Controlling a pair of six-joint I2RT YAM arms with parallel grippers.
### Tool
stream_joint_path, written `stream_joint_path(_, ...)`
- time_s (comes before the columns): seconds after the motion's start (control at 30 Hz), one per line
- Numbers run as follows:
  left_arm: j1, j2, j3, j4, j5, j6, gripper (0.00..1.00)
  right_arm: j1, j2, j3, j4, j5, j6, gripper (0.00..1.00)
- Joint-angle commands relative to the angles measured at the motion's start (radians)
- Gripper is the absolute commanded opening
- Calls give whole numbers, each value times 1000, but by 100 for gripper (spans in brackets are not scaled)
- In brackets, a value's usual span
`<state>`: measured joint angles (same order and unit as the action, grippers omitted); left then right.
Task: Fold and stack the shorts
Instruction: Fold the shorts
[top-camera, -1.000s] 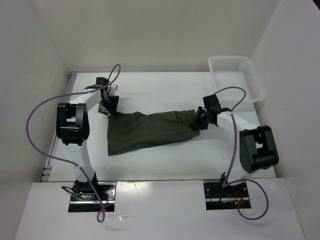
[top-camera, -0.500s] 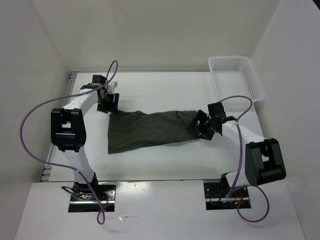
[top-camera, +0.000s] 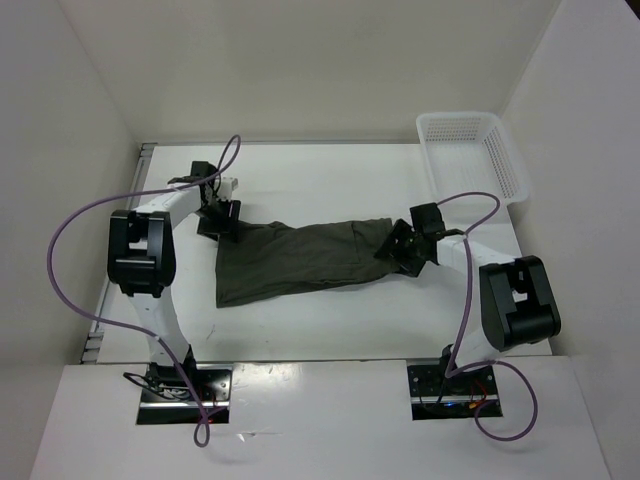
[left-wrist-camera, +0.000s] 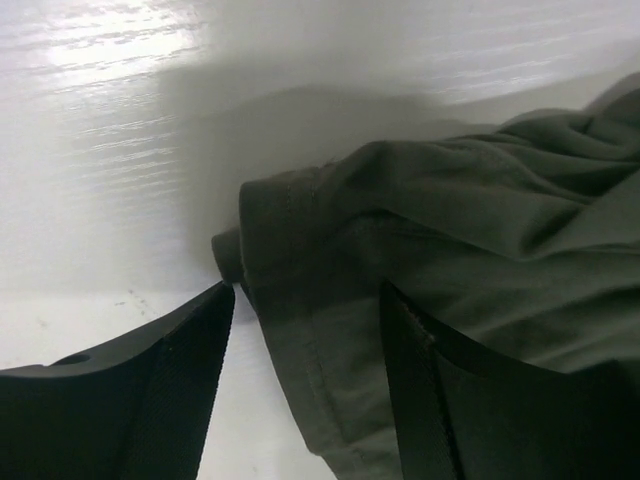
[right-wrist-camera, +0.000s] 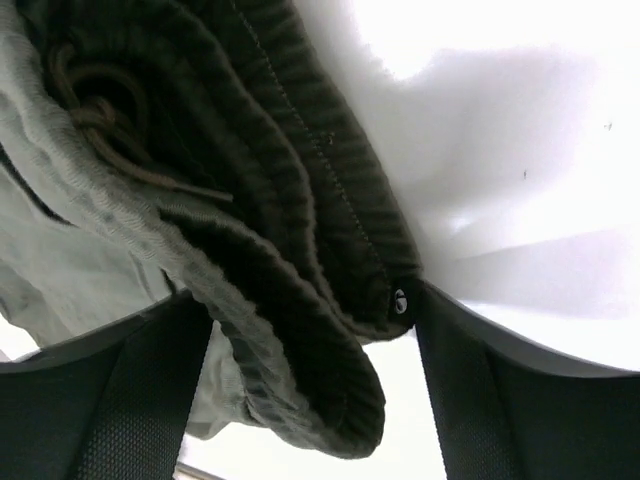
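Observation:
The dark olive shorts (top-camera: 300, 258) lie flattened across the table's middle, waistband to the right and leg hems to the left. My left gripper (top-camera: 218, 222) is at their far left corner. In the left wrist view it (left-wrist-camera: 305, 300) is open, and its jaws straddle the stitched hem corner (left-wrist-camera: 300, 230), one finger over the cloth and one over bare table. My right gripper (top-camera: 401, 249) is at the waistband end. In the right wrist view it (right-wrist-camera: 305, 300) is open around the bunched ribbed waistband (right-wrist-camera: 300, 330), with the drawstring (right-wrist-camera: 100, 110) just above.
A white plastic basket (top-camera: 470, 152) stands at the far right corner. White walls close in the table on the left, back and right. The table (top-camera: 330, 180) is white, with bare surface behind and in front of the shorts.
My left gripper has moved a little, staying level, at the shorts' far left corner. My right gripper drew back slightly, then returned to the waistband. The shorts have barely shifted.

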<state>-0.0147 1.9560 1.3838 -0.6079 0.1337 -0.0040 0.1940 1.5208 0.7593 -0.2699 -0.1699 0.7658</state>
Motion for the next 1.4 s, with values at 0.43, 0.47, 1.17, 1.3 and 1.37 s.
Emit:
stream_joint_path(0.43,59,116,141,-12,-29,4,15,-148,-40,-3,-29,33,-83,0)
stream_joint_path(0.47,59,127,155,-22,-29,4,15,-157,-69,-3,-40,33,-83,0)
stream_joint_path(1.17,-307,-427,-241,-179,-40,4,62,-157,-28,75,-15,-109,-132,2)
stream_joint_path(1.3,-413,-427,-364,-114,-111,4,62,-157,-19,75,-15,-118,-132,2)
stream_joint_path(1.37,-424,-413,-373,-78,-161,4,62,-157,-19,75,-15,-118,-132,2)
